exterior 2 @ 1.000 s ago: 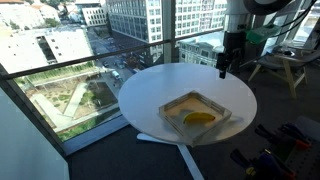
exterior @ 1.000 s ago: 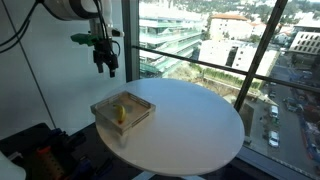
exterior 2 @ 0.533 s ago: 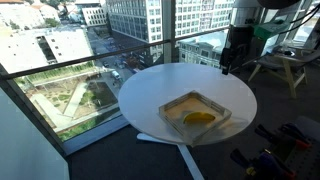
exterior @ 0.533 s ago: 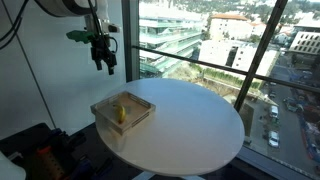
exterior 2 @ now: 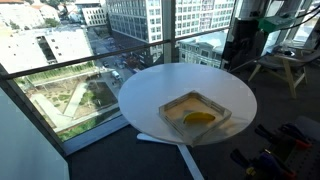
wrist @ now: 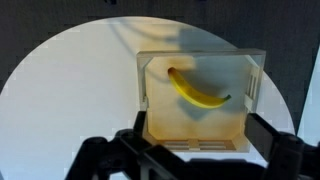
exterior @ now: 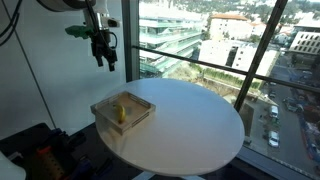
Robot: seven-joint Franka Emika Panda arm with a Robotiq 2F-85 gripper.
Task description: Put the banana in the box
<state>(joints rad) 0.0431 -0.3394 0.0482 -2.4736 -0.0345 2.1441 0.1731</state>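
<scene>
Gripper [exterior: 107,63] sits higher above the table [exterior: 195,125] than a second earlier, drawn up and away from the box [exterior: 137,104]. Jaws spread wide, nothing held. Banana [wrist: 195,91] lies flat inside the box, clear of the walls. Placement looks done. Count: one banana, one box, one round white table.

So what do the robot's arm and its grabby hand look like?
The arm is smooth, rounded and whitish-grey. Its gripper is black with two chunky fingers. A bright green piece sits at the wrist. No markings are clear enough to read.
</scene>
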